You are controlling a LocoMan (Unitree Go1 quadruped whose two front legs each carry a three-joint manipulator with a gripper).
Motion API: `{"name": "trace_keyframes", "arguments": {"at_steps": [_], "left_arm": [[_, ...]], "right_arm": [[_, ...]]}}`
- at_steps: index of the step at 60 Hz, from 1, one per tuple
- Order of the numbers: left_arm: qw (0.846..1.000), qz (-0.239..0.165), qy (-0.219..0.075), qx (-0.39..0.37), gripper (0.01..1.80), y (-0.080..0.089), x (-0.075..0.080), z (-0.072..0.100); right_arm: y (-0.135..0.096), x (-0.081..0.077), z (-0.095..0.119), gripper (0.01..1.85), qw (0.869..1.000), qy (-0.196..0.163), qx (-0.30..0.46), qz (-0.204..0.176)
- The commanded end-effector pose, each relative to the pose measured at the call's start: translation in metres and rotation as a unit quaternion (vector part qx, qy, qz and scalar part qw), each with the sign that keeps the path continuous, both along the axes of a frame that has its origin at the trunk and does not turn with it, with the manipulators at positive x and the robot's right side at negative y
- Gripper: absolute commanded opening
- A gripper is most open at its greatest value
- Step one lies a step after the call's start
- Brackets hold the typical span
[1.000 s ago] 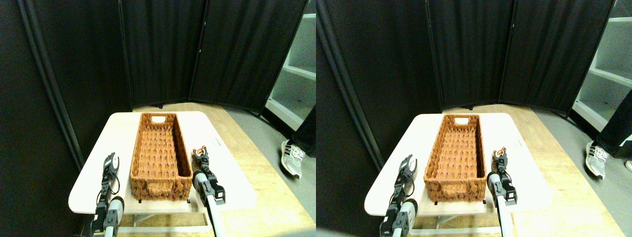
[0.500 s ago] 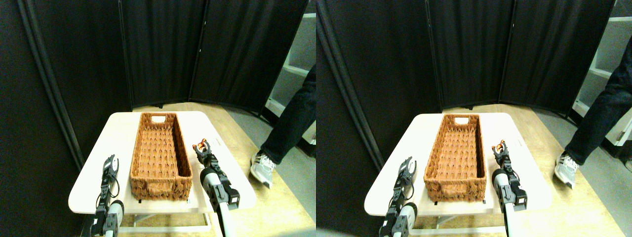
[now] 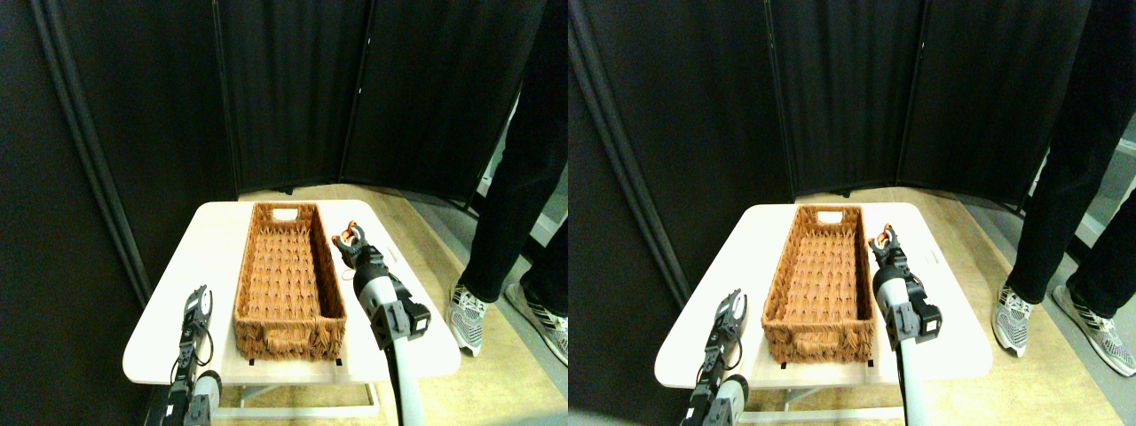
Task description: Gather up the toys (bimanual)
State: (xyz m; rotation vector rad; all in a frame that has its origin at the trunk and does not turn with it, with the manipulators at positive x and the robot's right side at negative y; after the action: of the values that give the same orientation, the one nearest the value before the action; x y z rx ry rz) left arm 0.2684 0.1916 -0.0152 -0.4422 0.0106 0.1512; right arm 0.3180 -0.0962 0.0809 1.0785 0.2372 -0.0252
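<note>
Brown wicker basket point(image 3: 288, 271) lies lengthwise at centre of the pale table point(image 3: 217, 231), its woven floor bare. Right gripper point(image 3: 349, 240) is raised just beside the basket's right rim, about mid-frame; its jaws look narrowly closed around a small orange toy point(image 3: 351, 232), too small to tell which animal. The pale right arm runs down to the bottom edge. Left gripper point(image 3: 199, 303) hangs low over the table's lower-left part, apart from the basket's left wall; jaw gap can't be made out. At right of frame a person's dark trouser leg point(image 3: 515, 160) & 2 grey-white sneakers point(image 3: 466, 315) stand on the wood floor near the table's right edge. Black folding screen point(image 3: 293, 89) fills the bkgd.
</note>
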Motion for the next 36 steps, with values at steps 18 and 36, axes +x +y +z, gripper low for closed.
{"name": "trace_keyframes", "arguments": {"at_steps": [18, 36], "left_arm": [[0.999, -0.004, -0.037, 0.014, 0.01, 0.001, -0.004, 0.015], [0.999, 0.001, -0.046, 0.015, 0.01, 0.002, -0.005, 0.016]], "right_arm": [[0.042, -0.001, 0.029, 0.01, 0.998, -0.042, 0.018, 0.042], [0.062, 0.004, -0.001, 0.01, 0.997, -0.005, 0.048, 0.052]]}}
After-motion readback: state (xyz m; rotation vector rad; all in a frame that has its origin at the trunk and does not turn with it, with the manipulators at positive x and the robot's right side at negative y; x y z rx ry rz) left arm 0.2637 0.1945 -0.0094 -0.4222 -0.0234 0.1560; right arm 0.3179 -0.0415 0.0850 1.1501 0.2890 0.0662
